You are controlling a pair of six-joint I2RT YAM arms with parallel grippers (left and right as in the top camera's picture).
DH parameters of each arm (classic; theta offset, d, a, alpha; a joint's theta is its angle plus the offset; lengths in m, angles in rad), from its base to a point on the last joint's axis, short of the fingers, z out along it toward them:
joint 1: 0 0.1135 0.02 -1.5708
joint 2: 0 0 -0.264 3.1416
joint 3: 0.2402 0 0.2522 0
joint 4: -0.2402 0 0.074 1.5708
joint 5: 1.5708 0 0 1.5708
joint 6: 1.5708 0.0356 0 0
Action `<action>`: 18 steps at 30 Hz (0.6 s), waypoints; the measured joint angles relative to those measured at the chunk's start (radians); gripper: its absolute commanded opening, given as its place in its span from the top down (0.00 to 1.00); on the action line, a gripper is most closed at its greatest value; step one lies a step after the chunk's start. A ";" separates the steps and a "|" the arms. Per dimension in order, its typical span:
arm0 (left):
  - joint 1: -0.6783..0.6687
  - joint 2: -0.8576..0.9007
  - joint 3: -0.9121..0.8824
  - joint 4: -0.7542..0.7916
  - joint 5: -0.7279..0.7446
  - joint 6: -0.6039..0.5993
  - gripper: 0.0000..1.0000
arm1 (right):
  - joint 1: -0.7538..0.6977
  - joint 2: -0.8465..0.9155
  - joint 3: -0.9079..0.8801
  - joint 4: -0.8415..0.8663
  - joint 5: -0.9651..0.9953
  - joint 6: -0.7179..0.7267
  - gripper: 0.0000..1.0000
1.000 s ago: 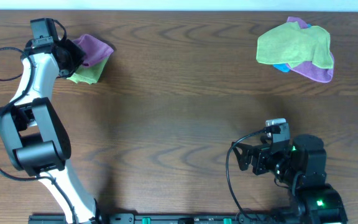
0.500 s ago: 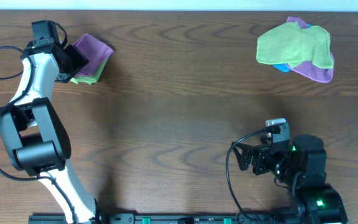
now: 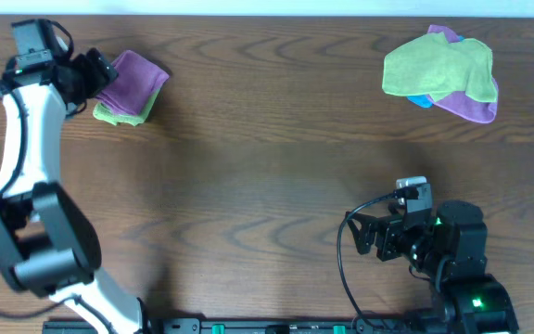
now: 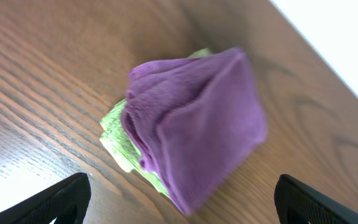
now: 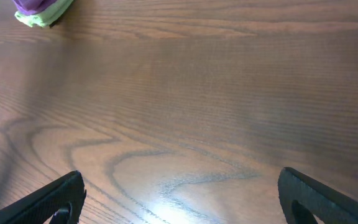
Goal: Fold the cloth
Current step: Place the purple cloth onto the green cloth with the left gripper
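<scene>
A folded purple cloth (image 3: 133, 74) lies on top of a folded green cloth (image 3: 119, 113) at the far left of the table. My left gripper (image 3: 95, 79) is open just left of this stack and holds nothing. In the left wrist view the purple cloth (image 4: 197, 118) covers most of the green one (image 4: 118, 134), and my left gripper (image 4: 182, 205) has its fingers spread wide on the near side of the stack, clear of it. Near the front right, my right gripper (image 3: 364, 237) stands open over bare wood (image 5: 182, 199).
A loose pile of unfolded cloths sits at the back right: a green one (image 3: 434, 65) on top, a purple one (image 3: 473, 104) and a bit of blue (image 3: 419, 100) under it. The folded stack (image 5: 39, 9) shows at the top left of the right wrist view.
My left gripper has opened, let go of the purple cloth and drawn back to the left. The purple cloth now rests on the green one. The right arm has not moved.
</scene>
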State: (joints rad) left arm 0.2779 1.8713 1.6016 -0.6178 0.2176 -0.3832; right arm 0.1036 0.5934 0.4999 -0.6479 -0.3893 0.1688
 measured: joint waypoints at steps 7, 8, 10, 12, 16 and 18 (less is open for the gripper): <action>0.000 -0.087 0.001 -0.053 0.041 0.051 0.05 | 0.000 0.000 0.000 0.000 0.000 0.000 0.01; 0.000 -0.087 0.001 -0.055 0.046 0.053 0.05 | 0.000 0.000 0.000 0.000 0.000 0.000 0.01; 0.000 -0.087 0.001 -0.054 0.060 0.059 0.05 | 0.000 0.000 0.000 0.000 0.000 0.000 0.01; -0.002 -0.087 0.001 -0.040 0.074 0.065 0.07 | 0.000 0.000 0.000 0.000 0.000 0.000 0.01; -0.009 -0.049 0.006 0.024 0.109 0.067 0.56 | 0.000 0.000 0.000 0.000 0.000 0.000 0.01; -0.016 -0.001 0.008 0.050 0.121 0.060 0.75 | 0.000 0.000 0.000 0.000 0.000 0.000 0.01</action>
State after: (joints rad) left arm 0.2623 1.8702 1.6100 -0.5682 0.3386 -0.3229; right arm 0.1036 0.5934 0.4999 -0.6479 -0.3889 0.1688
